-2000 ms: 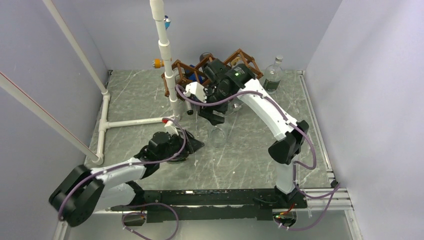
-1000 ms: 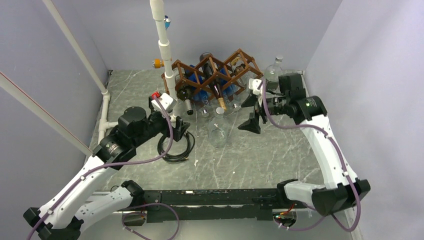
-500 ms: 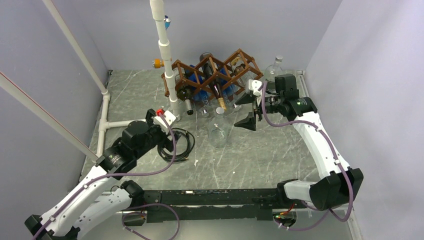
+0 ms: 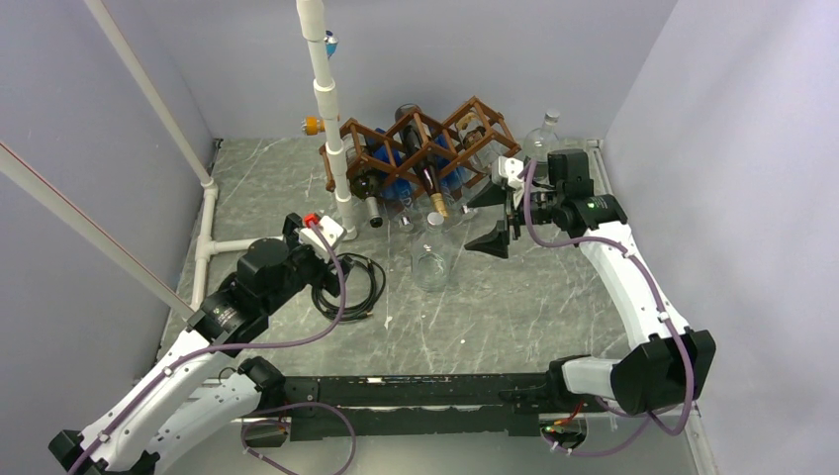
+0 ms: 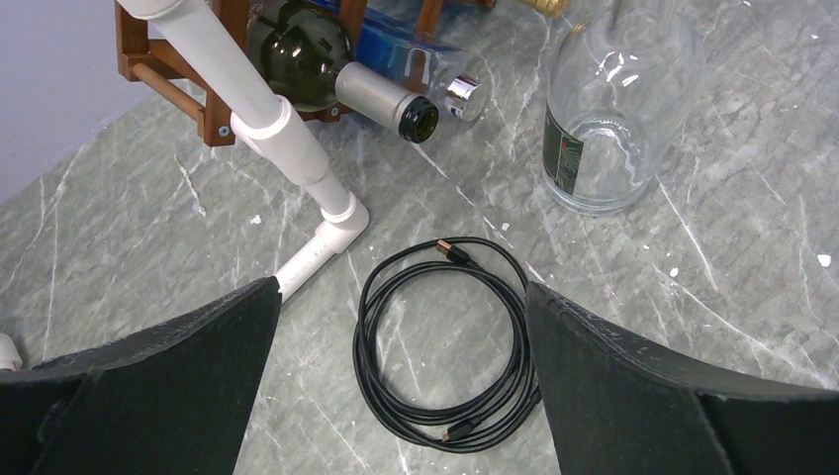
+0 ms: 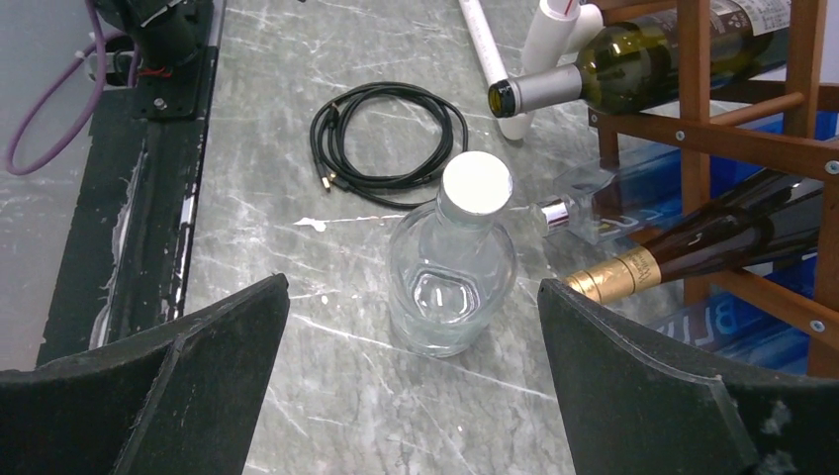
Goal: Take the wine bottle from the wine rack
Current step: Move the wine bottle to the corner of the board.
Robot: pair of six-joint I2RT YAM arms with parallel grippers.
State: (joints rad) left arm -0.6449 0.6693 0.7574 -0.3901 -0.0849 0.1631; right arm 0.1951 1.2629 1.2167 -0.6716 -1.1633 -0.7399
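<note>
The dark brown lattice wine rack (image 4: 420, 148) stands at the back of the table, also in the right wrist view (image 6: 695, 129). At least four bottles lie in its cells, among them a dark green wine bottle with a silver capsule (image 4: 364, 193) (image 6: 594, 79) (image 5: 336, 74), a dark wine bottle with a gold foil neck (image 4: 432, 193) (image 6: 693, 247), and a clear bottle with a chrome cap (image 6: 584, 213). My right gripper (image 4: 485, 220) (image 6: 414, 282) hangs open to the right of the rack's front, holding nothing. My left gripper (image 4: 341, 265) (image 5: 401, 287) is open above a coiled cable, apart from the rack.
A clear glass bottle (image 4: 432, 259) (image 6: 453, 267) stands upright in front of the rack, between the grippers. A black coiled cable (image 4: 351, 287) (image 5: 445, 346) lies on the marble top. The white PVC pipe frame (image 4: 326, 109) rises at the rack's left end. Another clear bottle (image 4: 539, 139) stands back right.
The left gripper has risen and moved left from low by the cable's right side to above the cable. The right gripper has shifted right and risen slightly. Both stay open and empty.
</note>
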